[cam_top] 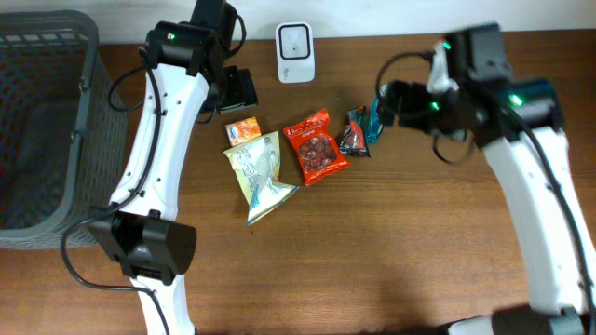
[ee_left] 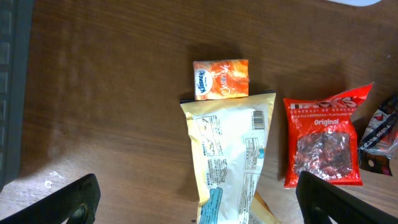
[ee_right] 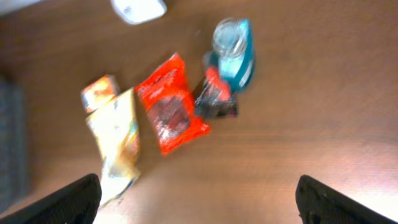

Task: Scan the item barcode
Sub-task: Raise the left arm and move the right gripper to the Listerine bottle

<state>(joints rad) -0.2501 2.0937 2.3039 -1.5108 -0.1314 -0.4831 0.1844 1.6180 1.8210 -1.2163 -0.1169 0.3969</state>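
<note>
The yellow bag (cam_top: 259, 172) lies on the counter (cam_top: 372, 251), just left of the red bag (cam_top: 316, 147), with its barcode (ee_left: 259, 119) showing. An orange pack (cam_top: 242, 128) sits left of the red bag too, touching the yellow bag's far end. A dark pack (cam_top: 354, 135) and a blue pack (cam_top: 374, 121) lie just right of the red bag. The white scanner (cam_top: 295, 52) stands behind it. The left end effector (ee_left: 198, 202) and the right end effector (ee_right: 198, 199) hang above, each with fingers wide apart, holding nothing.

"kleenex" on orange pack (ee_left: 221, 79); "original" on red bag (ee_left: 323, 143).

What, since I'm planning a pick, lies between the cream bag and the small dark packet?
The red snack bag, seen in the overhead view.
</note>
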